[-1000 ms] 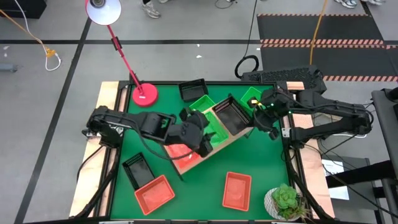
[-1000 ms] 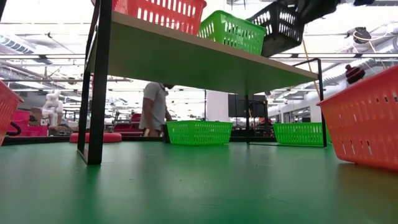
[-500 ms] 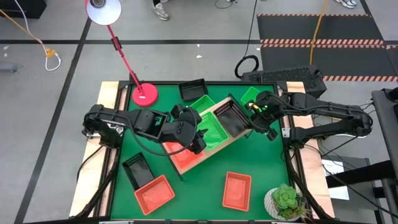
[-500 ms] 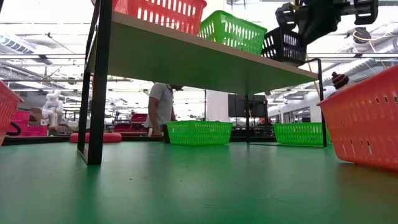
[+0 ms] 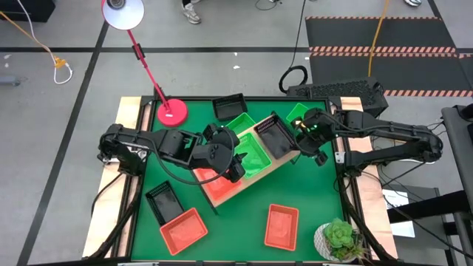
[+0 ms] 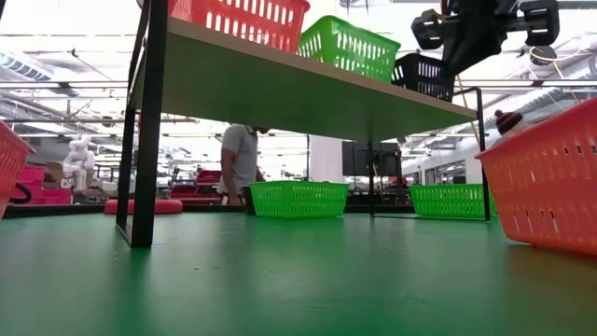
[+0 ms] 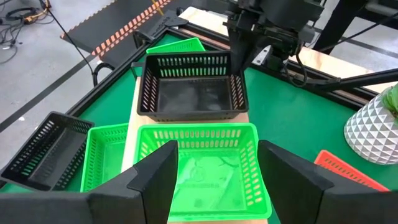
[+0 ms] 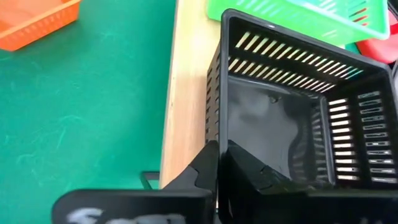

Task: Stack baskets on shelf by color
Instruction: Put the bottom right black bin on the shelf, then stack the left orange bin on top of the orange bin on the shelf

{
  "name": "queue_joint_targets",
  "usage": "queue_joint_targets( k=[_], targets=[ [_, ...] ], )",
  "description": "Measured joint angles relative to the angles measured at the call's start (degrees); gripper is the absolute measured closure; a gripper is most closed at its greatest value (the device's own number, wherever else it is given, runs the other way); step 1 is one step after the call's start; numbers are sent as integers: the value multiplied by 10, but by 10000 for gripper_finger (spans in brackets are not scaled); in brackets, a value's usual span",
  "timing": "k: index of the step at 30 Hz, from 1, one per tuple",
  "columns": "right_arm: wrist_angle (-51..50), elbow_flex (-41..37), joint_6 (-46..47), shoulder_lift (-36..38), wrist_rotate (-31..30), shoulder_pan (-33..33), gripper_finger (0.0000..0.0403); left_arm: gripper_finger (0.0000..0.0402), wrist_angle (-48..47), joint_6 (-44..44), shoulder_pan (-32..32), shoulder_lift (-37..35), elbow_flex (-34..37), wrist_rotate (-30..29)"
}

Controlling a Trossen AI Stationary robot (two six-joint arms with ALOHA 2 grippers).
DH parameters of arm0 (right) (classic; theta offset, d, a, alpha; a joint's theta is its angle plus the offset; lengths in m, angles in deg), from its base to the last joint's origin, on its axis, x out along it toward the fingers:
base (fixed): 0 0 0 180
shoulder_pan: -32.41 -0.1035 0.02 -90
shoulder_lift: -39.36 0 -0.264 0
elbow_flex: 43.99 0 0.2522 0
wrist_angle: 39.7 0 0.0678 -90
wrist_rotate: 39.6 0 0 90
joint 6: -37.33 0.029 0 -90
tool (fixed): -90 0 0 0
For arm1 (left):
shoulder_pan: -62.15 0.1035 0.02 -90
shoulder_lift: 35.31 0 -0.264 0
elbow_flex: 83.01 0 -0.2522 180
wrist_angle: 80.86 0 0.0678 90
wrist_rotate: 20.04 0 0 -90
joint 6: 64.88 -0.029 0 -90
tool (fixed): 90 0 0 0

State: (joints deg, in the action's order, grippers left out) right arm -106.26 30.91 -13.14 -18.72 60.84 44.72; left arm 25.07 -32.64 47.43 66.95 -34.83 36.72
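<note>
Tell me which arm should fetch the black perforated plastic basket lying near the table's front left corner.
Left. The left gripper hangs open over the wooden shelf, nearer that black basket. The right gripper is shut on another black basket at the shelf's far end.

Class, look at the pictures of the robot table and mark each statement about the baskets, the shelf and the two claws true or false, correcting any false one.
1. Three baskets sit on the shelf: orange-red, green, black. True.
2. The right claw grips the black basket's wall. True.
3. The left claw holds the green basket on the shelf. False: its fingers are spread open above that basket, holding nothing.
4. A plant pot stands on the shelf. False: it stands at the table's corner, off the shelf.
5. Two orange-red baskets lie on the green table top. True.
</note>
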Motion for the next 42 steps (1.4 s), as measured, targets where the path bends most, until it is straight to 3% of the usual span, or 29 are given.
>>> queue_joint_targets(
  k=[14, 21, 32, 38, 42],
  targets=[
    [20, 0, -7, 3, 1, 2, 329, 179, 0, 17, -6, 0, 0, 2],
    [24, 0, 43, 40, 1, -7, 323, 179, -73, 115, -45, 0, 0, 18],
    [125, 0, 235, 148, 1, -42, 323, 179, -226, 320, -201, 2, 0, 77],
    [185, 0, 347, 176, 1, -57, 323, 179, -225, 328, -301, 38, 15, 167],
    [207, 0, 396, 178, 2, -71, 323, 179, -224, 273, -357, 54, 30, 219]
  ],
)
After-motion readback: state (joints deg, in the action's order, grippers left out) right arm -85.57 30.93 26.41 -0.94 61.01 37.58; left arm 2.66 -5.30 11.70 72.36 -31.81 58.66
